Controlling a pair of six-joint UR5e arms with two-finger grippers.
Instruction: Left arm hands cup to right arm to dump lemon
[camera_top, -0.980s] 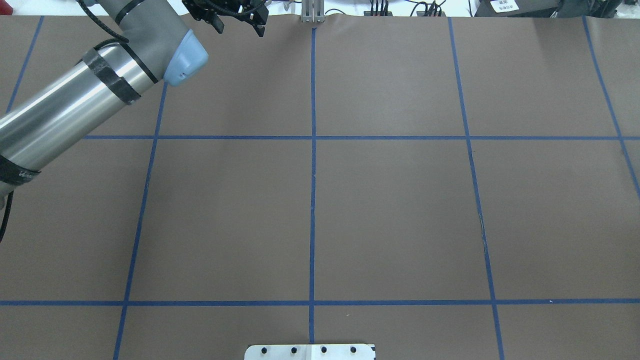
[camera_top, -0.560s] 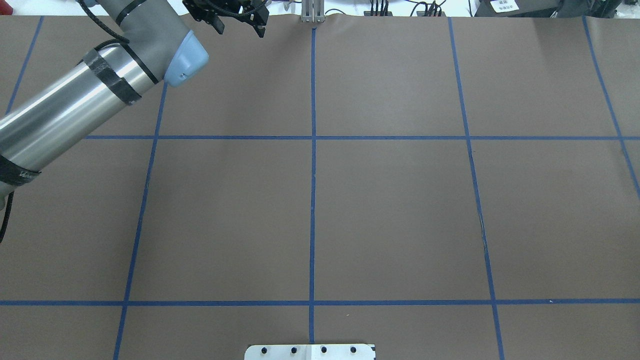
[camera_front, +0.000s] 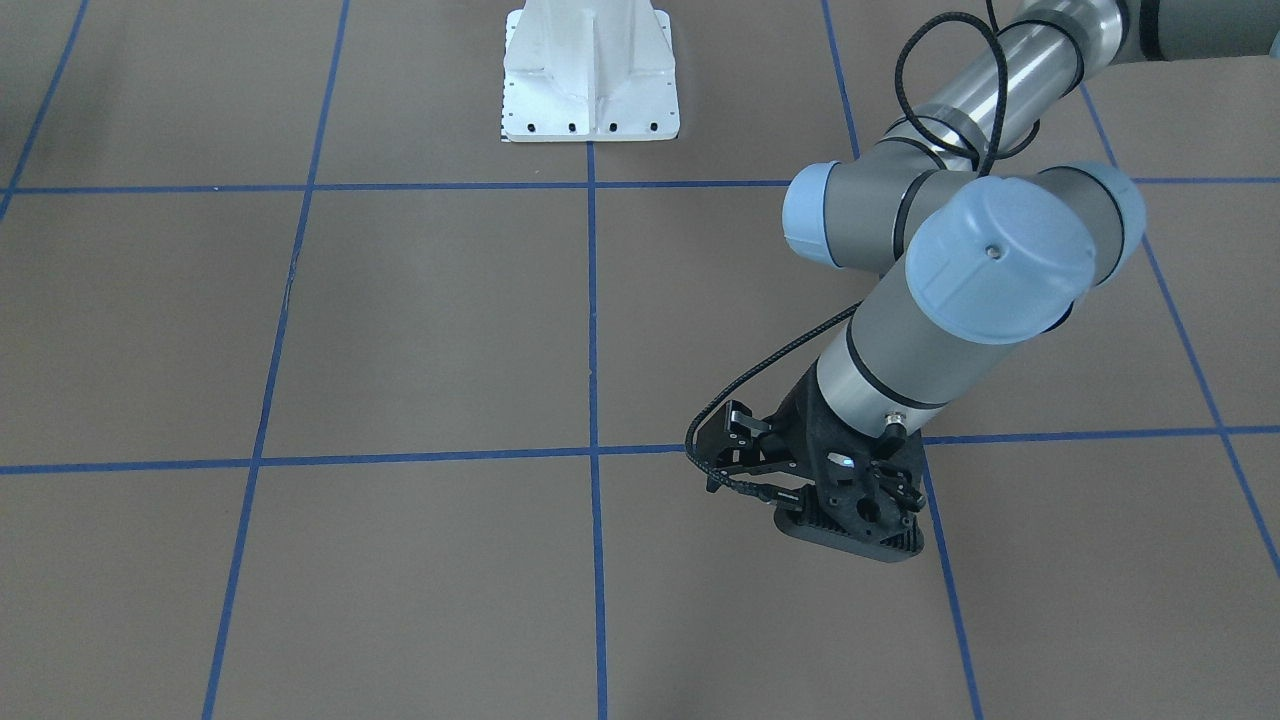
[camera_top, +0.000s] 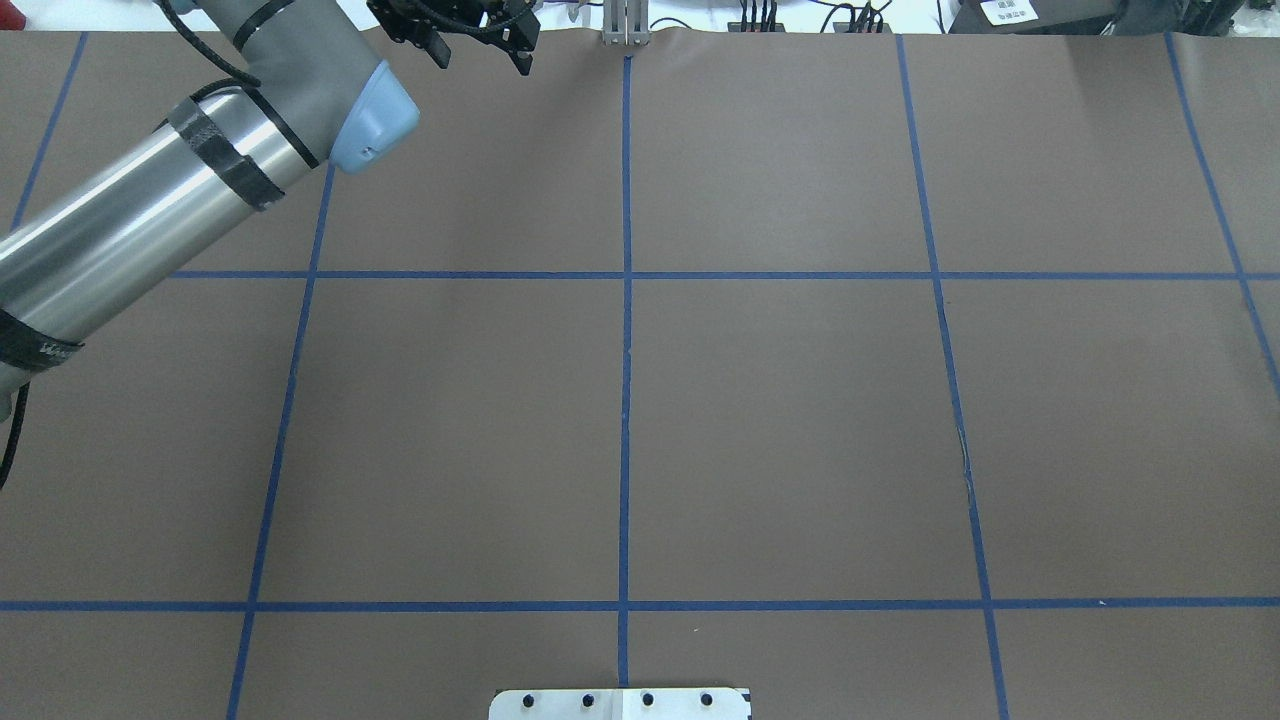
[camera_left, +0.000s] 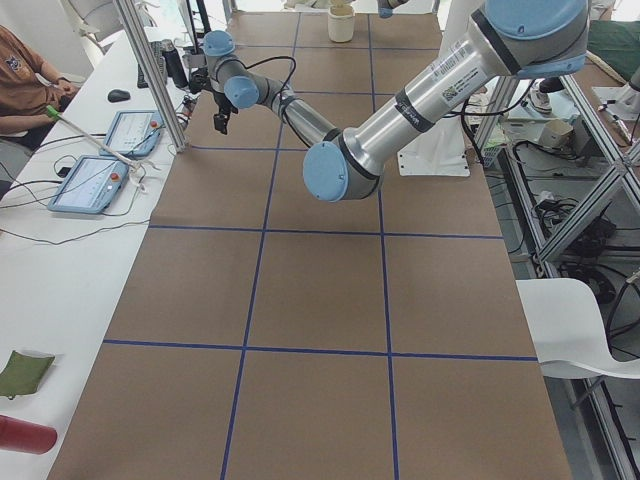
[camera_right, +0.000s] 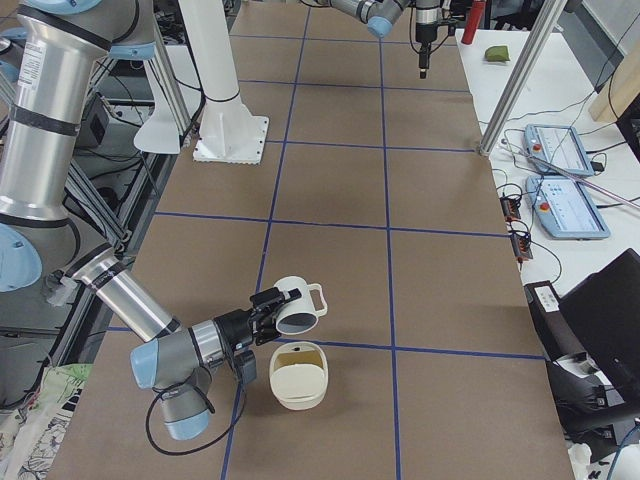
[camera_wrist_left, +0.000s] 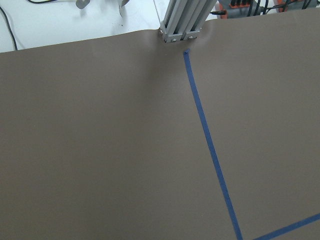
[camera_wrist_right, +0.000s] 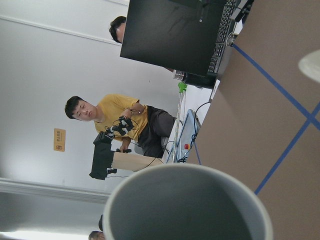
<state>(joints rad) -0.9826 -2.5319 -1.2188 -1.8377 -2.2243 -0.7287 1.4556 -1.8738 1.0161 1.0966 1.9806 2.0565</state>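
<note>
Table top: brown sheet (camera_top: 800, 420) over the whole surface, ruled into squares by blue tape lines (camera_top: 626, 400)
Far side: white bench (camera_left: 60, 250) runs along the table's far edge, carrying two tablets (camera_left: 92, 183), loose cables, a green cloth (camera_left: 22, 368) and a red cylinder (camera_left: 25, 437)
Frame: aluminium posts (camera_left: 150, 70) stand where the sheet meets the bench
Seat: white chair (camera_left: 575, 325) on the side opposite the bench
Wall: plain white (camera_wrist_right: 50, 75), with a small orange sign (camera_wrist_right: 59, 140)
Screen: black monitor (camera_wrist_right: 175, 35) near the wall
Light: bright and even, shadows soft

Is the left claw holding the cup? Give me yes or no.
No: in the overhead view the left claw is open, with nothing in it.
</note>
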